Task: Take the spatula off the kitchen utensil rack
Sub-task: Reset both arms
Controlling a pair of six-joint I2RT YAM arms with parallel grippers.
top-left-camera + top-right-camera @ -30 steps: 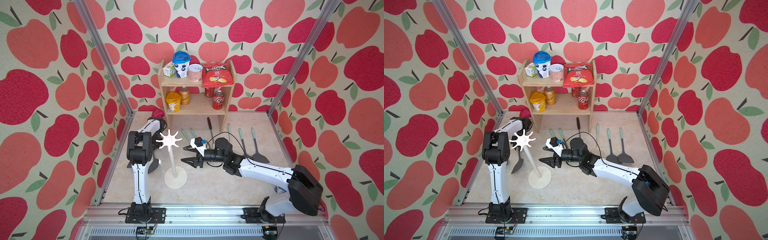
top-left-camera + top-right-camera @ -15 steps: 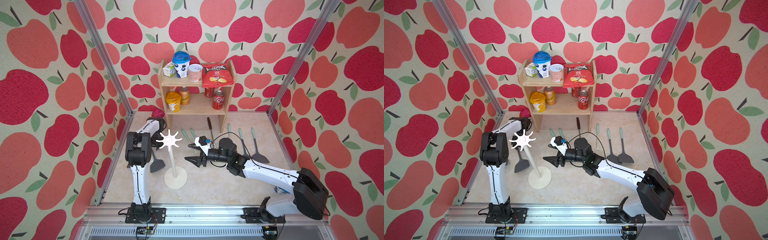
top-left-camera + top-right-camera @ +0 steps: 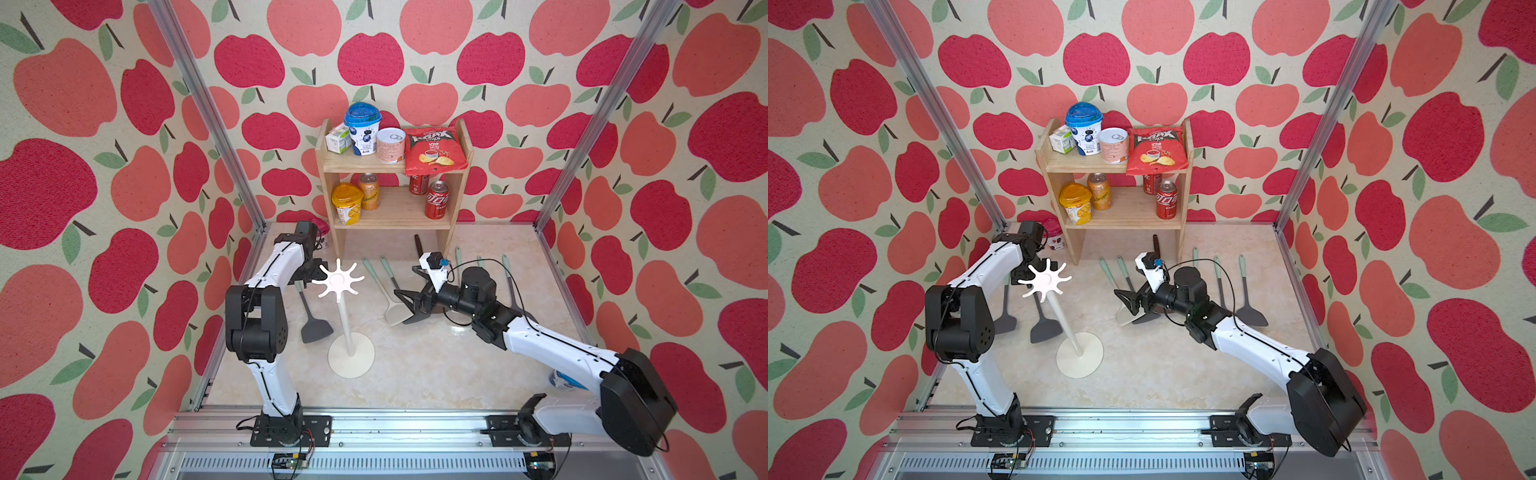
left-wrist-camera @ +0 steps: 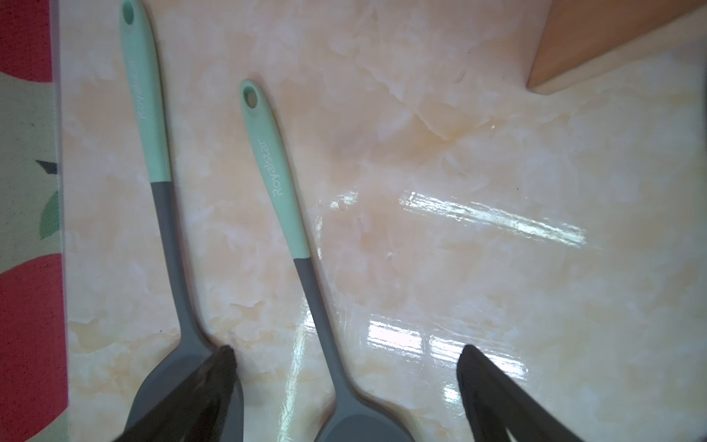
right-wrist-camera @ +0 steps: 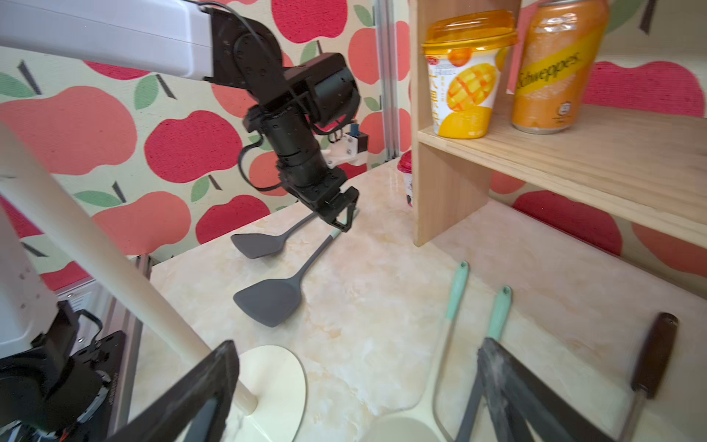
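The white kitchen utensil rack stands mid-table on its round base, and nothing hangs from its star crown. A spatula with a grey blade and mint handle lies flat on the table just left of the pole. My left gripper hovers open over its neck, touching nothing; it also shows above the handle end as the left gripper. A second, similar spatula lies beside it. Right of the pole, my right gripper is open and empty, with the rack base near one finger.
A wooden two-tier shelf with cans, cups and a chip bag stands at the back. Several mint-handled utensils lie around the right arm, among them a cream spatula. A dark-handled tool lies by the shelf leg. A pink cup sits behind the left arm.
Both grippers have opened wide. The spatula held by the left gripper beside the rack now lies flat on the table. The right gripper has drawn back a little from the pole.
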